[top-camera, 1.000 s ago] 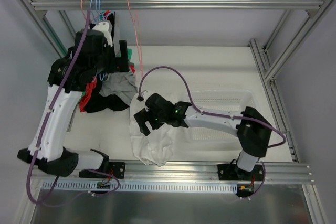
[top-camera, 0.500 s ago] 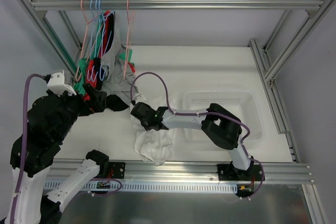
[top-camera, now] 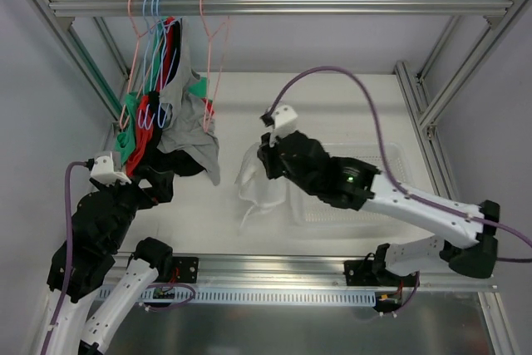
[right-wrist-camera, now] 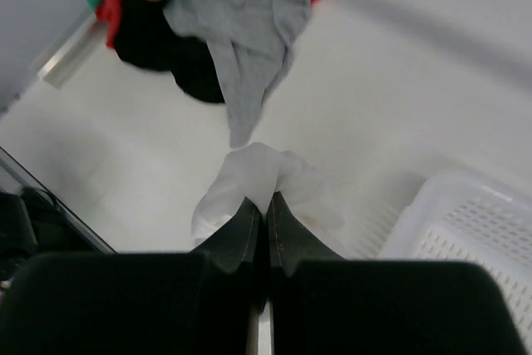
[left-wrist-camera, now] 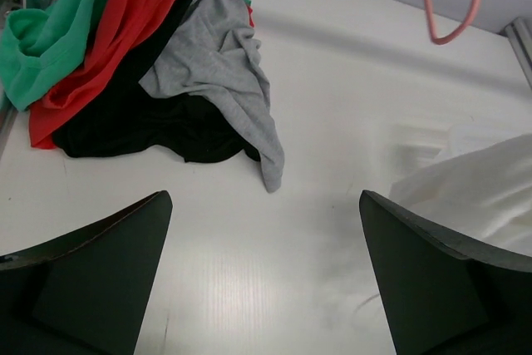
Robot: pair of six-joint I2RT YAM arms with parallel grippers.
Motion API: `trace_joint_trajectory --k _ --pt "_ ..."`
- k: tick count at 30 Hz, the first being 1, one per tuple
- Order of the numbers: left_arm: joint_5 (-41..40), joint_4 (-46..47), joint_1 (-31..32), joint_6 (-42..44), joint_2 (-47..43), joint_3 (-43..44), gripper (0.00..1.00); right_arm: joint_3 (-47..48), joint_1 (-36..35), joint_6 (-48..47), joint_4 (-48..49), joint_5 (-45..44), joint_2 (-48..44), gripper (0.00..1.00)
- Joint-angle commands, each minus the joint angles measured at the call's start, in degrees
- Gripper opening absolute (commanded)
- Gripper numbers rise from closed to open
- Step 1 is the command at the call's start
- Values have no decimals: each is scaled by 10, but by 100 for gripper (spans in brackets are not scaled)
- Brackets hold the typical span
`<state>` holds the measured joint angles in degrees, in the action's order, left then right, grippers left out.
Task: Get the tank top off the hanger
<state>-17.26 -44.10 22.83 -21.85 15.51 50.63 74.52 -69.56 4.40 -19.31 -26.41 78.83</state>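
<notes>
The white tank top (top-camera: 256, 187) hangs bunched from my right gripper (top-camera: 268, 158), which is shut on a fold of it (right-wrist-camera: 264, 170) above the table, beside the basket. It is off the hanger: the bare pink hanger (top-camera: 214, 46) dangles from the top rail. My left gripper (left-wrist-camera: 264, 197) stands wide open with nothing between its fingers, high over the table at the left (top-camera: 156, 182). The white cloth's edge (left-wrist-camera: 486, 197) shows at the right of the left wrist view.
Grey (top-camera: 193, 126), black, red and green garments (top-camera: 141, 118) hang on other hangers from the rail (top-camera: 332, 6) at the back left, drooping onto the table. A white plastic basket (top-camera: 395, 155) sits on the right. Frame posts stand at the sides.
My right gripper shut on the white tank top and lifted it off the table toward the basket. My left arm came away from the hangers and drew back toward the front left.
</notes>
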Motion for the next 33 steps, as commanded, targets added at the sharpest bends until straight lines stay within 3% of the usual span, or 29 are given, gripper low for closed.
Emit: trace_joint_trajectory --k 1,6,11,19,23,25,27,28,30,31,33 --pt "-9 52 1 -7 -14 -4 99 50 11 -49 -59 -57 -62 0" --pt "46 50 1 5 0 17 99 126 56 -110 -146 -103 -122 0" --pt "114 45 1 15 32 79 99 101 137 -113 -200 -109 -195 0" --pt "123 7 1 29 135 232 99 -116 324 -51 -202 -43 -315 0" --pt "100 -23 1 50 247 332 99 -222 436 -46 -151 52 -318 0" --pt "84 -56 1 58 310 390 99 -257 456 -30 -125 86 -308 2" --pt "70 -73 1 73 348 426 99 -262 471 -30 -120 93 -287 19" --pt "61 -90 1 76 368 444 98 -260 471 -32 -122 91 -282 47" --pt "40 -108 1 90 415 493 99 -243 473 -32 -133 76 -279 89" --pt "35 -127 1 94 445 510 99 -233 474 -28 -151 72 -284 99" --pt "27 -143 1 109 467 547 99 -205 474 -27 -167 77 -298 99"
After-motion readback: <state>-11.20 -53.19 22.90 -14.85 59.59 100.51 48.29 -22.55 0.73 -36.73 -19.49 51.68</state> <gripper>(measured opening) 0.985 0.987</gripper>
